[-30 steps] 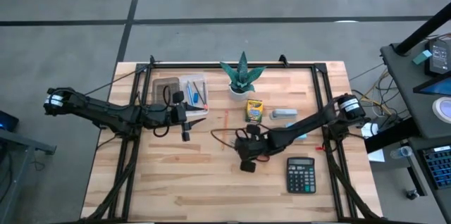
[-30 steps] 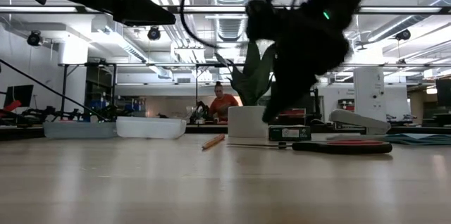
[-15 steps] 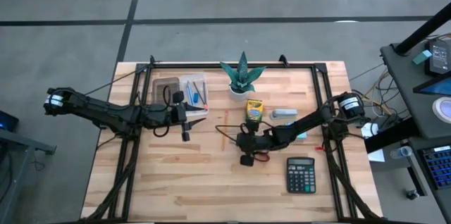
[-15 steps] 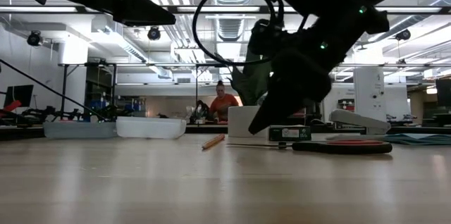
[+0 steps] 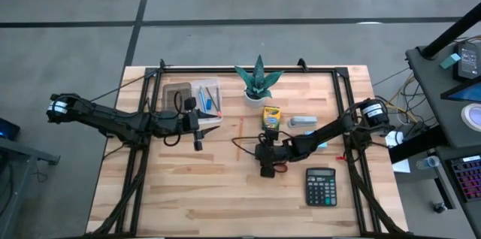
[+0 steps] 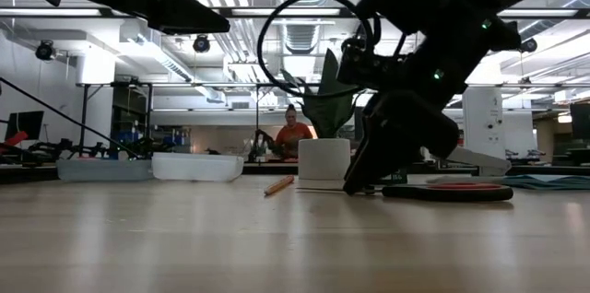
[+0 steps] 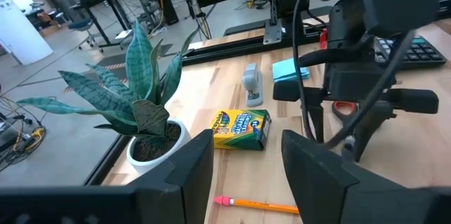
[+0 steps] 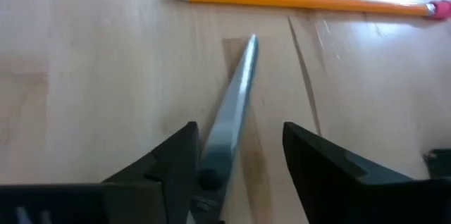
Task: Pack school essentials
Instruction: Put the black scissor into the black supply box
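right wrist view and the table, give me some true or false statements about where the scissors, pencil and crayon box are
1. The right end effector is open, its fingers either side of the scissors blades. True.
2. The orange pencil is gripped by the right end effector. False: it lies on the table beyond the blade tip.
3. The crayon box lies near the potted plant. True.
4. The left end effector holds the crayon box. False: it is open and holds nothing.

pencil (image 8: pixel 296 0): orange, pink eraser | crayon box (image 7: pixel 241 128): yellow-green | scissors (image 8: pixel 232 111): silver blade
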